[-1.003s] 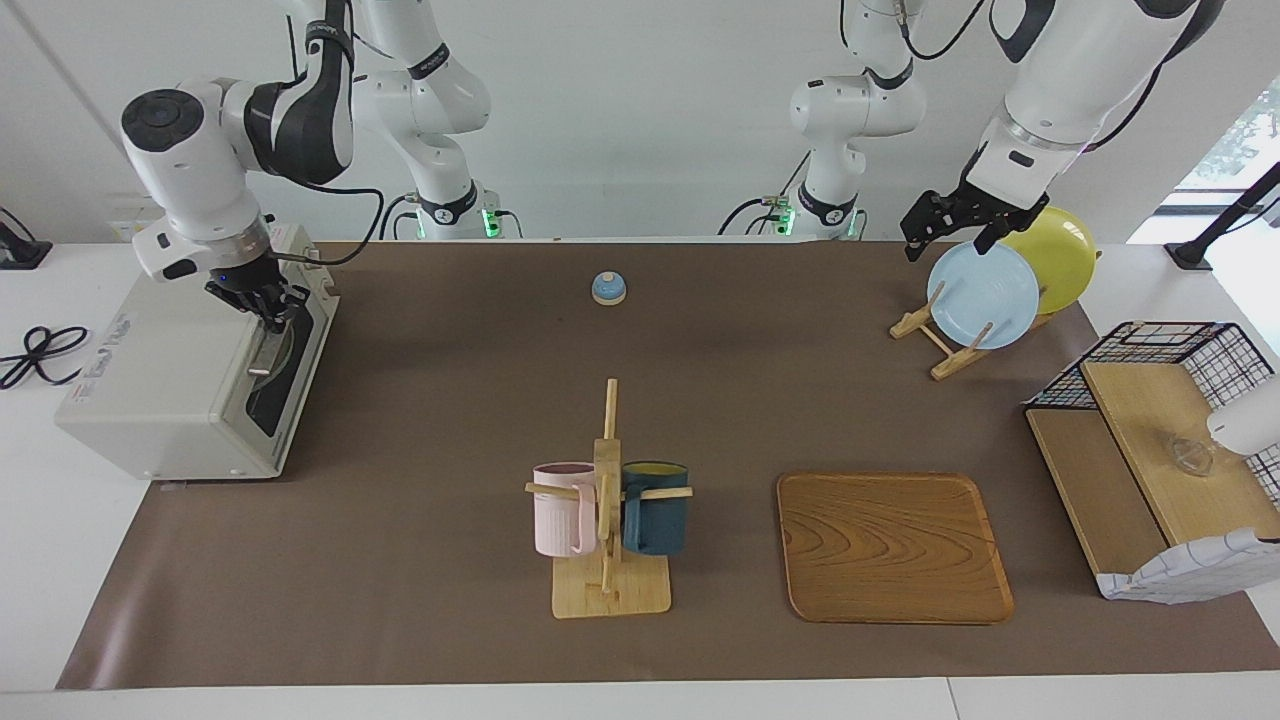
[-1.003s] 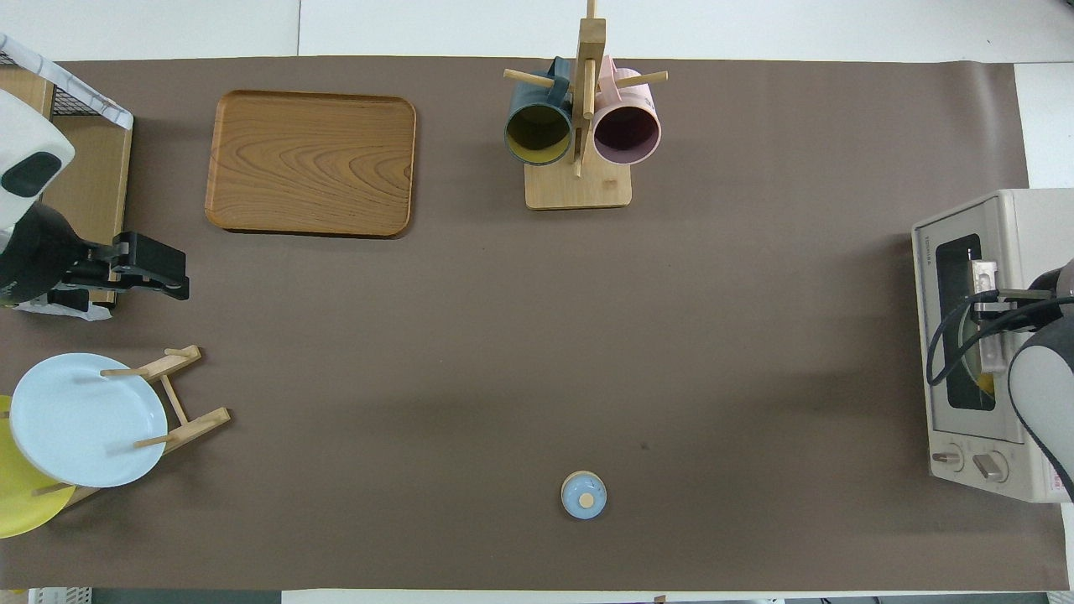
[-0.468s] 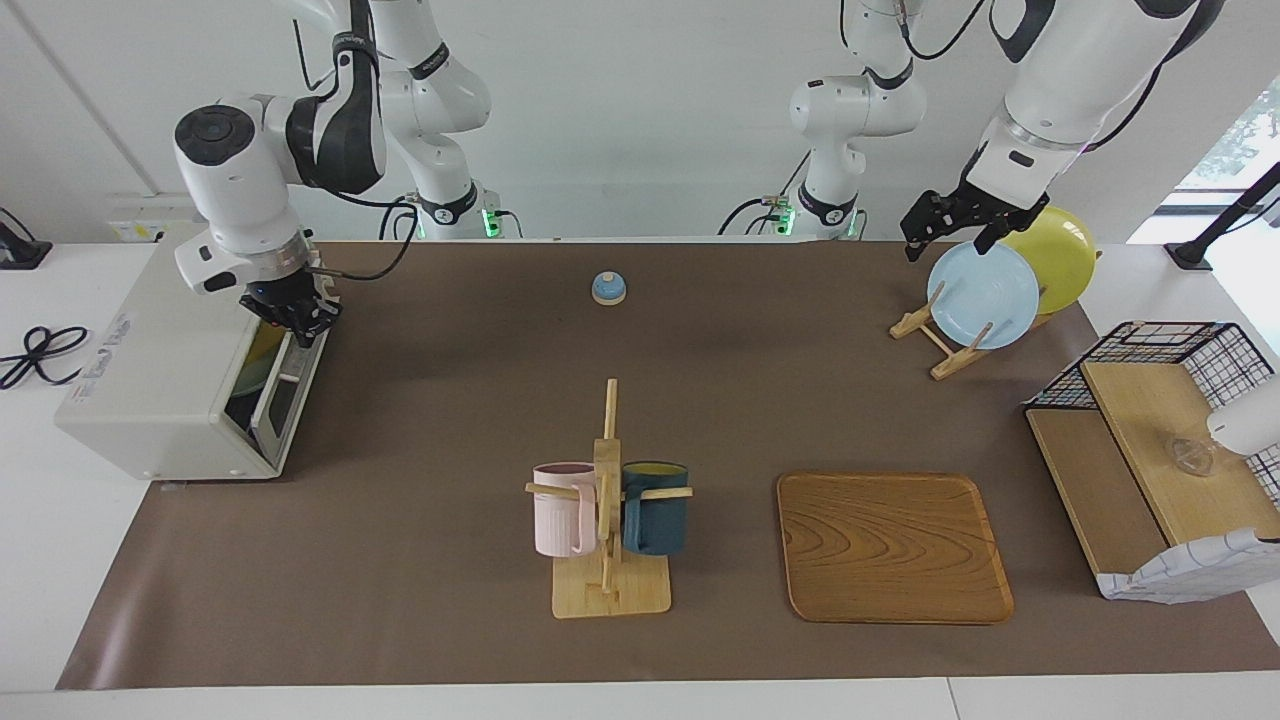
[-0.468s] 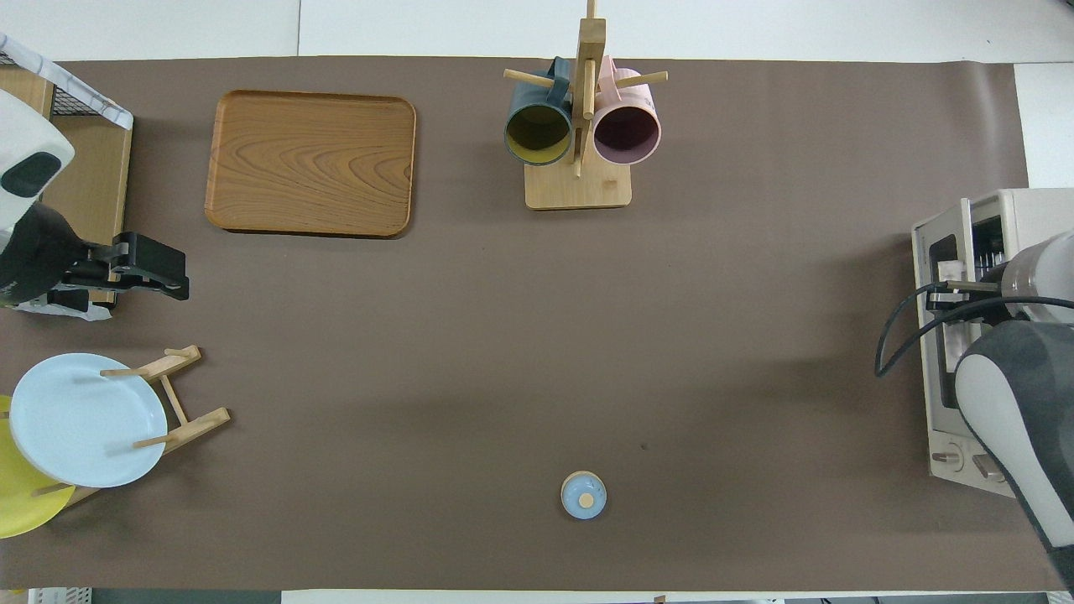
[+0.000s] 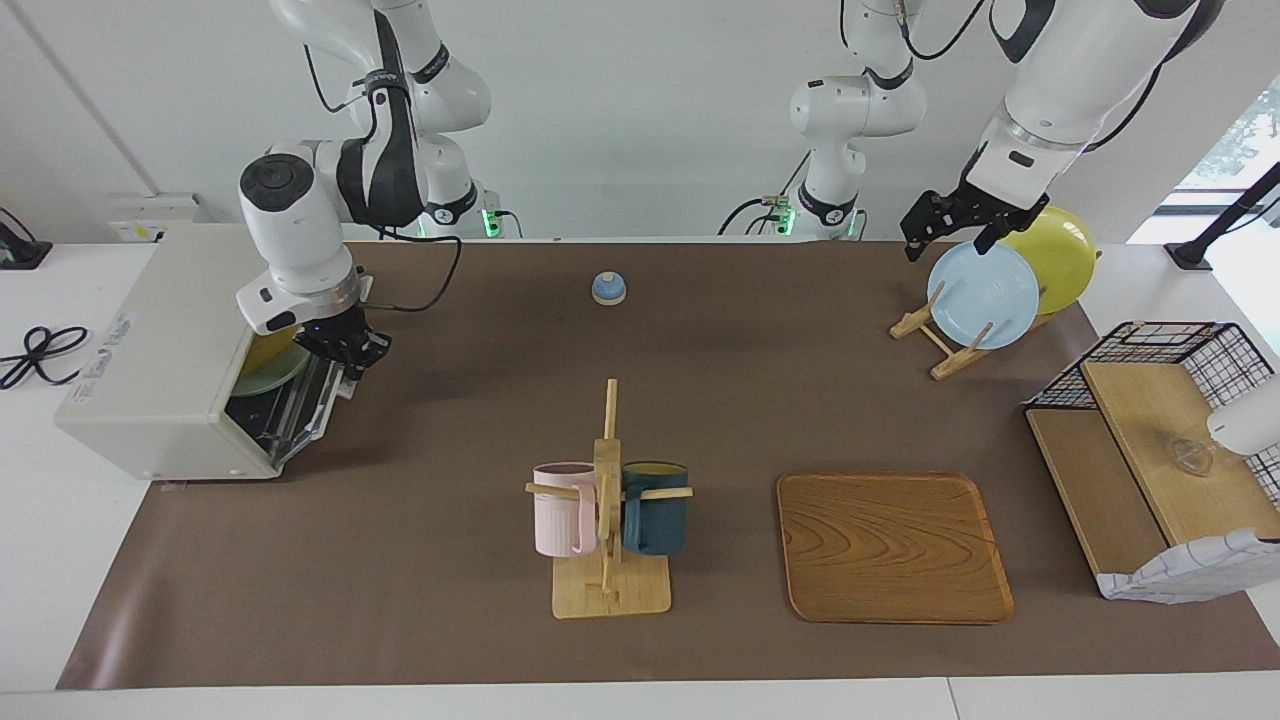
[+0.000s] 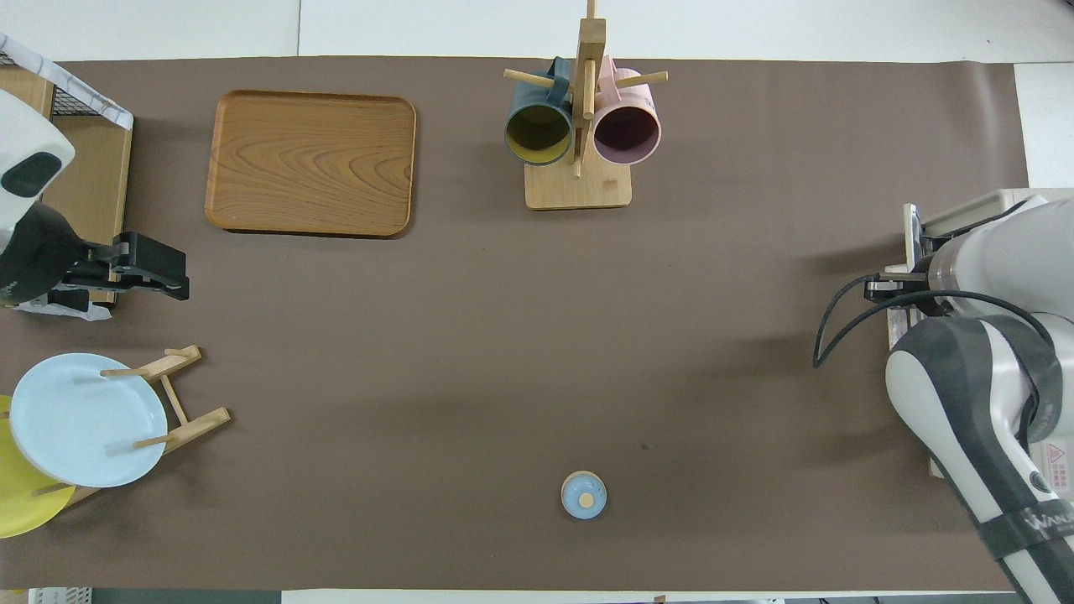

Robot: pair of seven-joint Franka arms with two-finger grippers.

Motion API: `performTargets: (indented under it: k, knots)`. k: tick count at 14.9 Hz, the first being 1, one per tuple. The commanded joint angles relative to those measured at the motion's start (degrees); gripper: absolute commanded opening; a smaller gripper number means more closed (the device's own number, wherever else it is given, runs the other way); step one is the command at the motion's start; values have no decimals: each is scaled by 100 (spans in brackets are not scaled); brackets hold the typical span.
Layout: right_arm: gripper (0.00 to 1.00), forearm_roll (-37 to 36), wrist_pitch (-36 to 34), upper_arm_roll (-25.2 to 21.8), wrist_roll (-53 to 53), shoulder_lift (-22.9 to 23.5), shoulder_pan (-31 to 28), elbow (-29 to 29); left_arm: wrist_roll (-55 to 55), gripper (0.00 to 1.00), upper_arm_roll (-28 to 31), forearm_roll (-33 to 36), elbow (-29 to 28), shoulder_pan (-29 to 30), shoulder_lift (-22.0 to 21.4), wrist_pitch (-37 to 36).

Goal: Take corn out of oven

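Swung outward and down since a second ago, the dark glass door of the boxy off-white toaster oven now hangs roughly halfway open, drawn by the right gripper, which is clenched on the door's silver bar handle at the door's upper edge. Inside the oven, a patch of yellow on a pale green dish shows just beneath the gripper's wrist; whether that yellow is the corn cannot be told. Toward the left arm's end of the table from the oven, the left gripper waits with its fingers spread, empty, high up to one side of the round light blue plate standing in a wooden rack, with a round yellow plate just beside it. Between the oven and that rack, nearer the robots, sits a small blue bell.
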Motion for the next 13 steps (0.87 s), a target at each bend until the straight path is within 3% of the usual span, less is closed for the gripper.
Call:
performTargets:
  k: [1,13]
  knots:
    - [0,120,551,-77,-17,373,-7,62,40,100,-25,25,-70,30,-118,-76]
    - [0,366,1299,-68,273,743,230,-369,-21,100,-25,25,-70,3,-109,83]
